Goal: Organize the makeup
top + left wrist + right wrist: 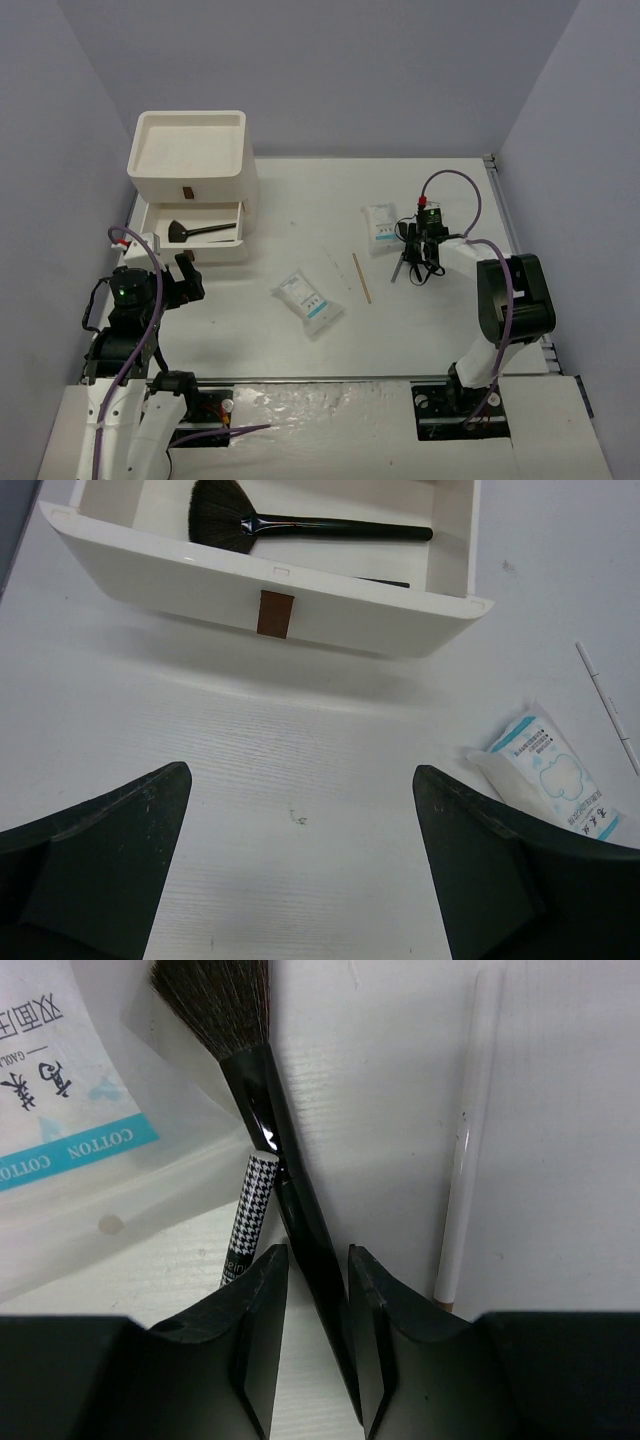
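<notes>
the right pincer (pixel 318 1260) stands narrow about the brush (pixel 272 1150) lying aslant between its jaws — clamped or not cannot be told — so the squeeze should be finished before lifting, the checked tube (pixel 245 1210) just beside it being spared.

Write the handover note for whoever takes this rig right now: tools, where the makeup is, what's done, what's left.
Left tool: open, empty, facing the open drawer.
Right tool: jaws closely straddle the black brush handle; firm grip not certain.
Done: fan brush lies in the open drawer.
Left, all on the table: black brush, houndstooth tube, thin stick, centre packet, packet beside the right tool.
</notes>
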Tool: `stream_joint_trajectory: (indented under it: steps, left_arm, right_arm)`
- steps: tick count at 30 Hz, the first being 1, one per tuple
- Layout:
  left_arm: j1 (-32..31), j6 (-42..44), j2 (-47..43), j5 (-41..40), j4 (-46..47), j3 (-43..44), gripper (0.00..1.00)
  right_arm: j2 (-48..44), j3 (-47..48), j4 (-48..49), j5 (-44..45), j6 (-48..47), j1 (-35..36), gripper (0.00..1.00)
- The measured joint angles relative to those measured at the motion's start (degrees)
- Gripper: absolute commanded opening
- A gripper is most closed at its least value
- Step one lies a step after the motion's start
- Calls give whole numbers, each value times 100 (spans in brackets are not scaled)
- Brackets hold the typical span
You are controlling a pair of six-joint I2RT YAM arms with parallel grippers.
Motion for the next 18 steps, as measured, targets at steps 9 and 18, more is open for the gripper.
stream_joint_trajectory:
  steps: [9, 18]
  left_arm:
    - [0, 0, -11, 0, 0, 0, 91]
    - [1, 0, -25, -2, 0, 0, 91]
  right_arm:
    - [70, 120, -10, 75, -19, 11, 0]
    - [-474, 402, -195, 656, -494, 531, 0]
